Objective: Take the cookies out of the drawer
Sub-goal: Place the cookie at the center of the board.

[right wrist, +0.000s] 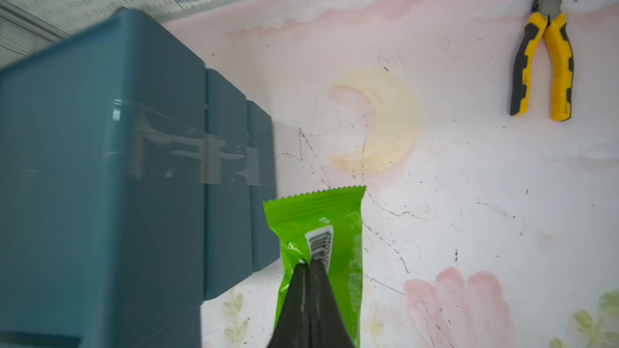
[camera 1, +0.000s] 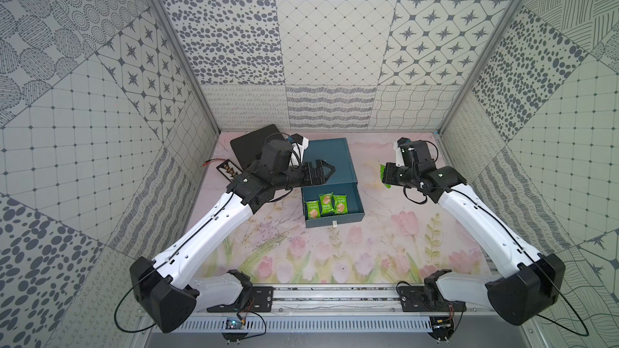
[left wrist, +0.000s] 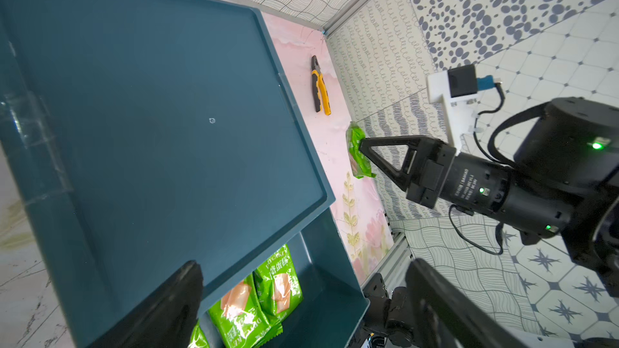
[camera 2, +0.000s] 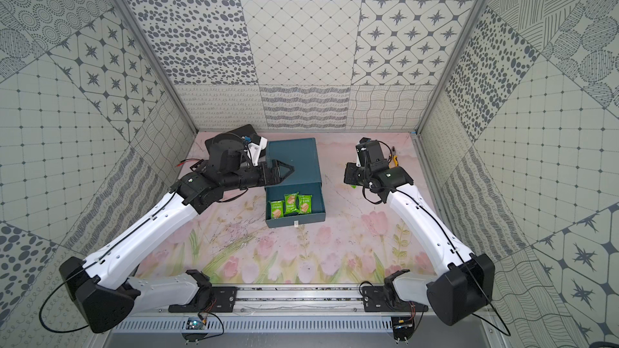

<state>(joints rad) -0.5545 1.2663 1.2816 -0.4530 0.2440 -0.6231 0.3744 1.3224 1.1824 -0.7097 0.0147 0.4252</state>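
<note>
Right gripper (right wrist: pixel 310 262) is pinching one green cookie packet (right wrist: pixel 335 209) outside the drawer (camera 1: pixel 361 200); three packets (camera 1: pixel 325 208) are lying inside.
The held packet is projecting beyond the closed jaws, long axis in line with them, over the table (right wrist: pixel 469 195) right of the blue cabinet (camera 1: pixel 330 155). The left gripper (camera 1: pixel 330 169), jaws wide and empty, is hovering nearer the drawer, with its packets lying robotward of it, long axes front-to-back.

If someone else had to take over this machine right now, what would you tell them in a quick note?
Left tool: open, empty, over the blue cabinet.
Right tool: shut on one green cookie packet, above the table beside the cabinet.
Drawer: open, three green packets inside.
Done: one packet out of the drawer.
Left: set it down, then remove the other three.
</note>
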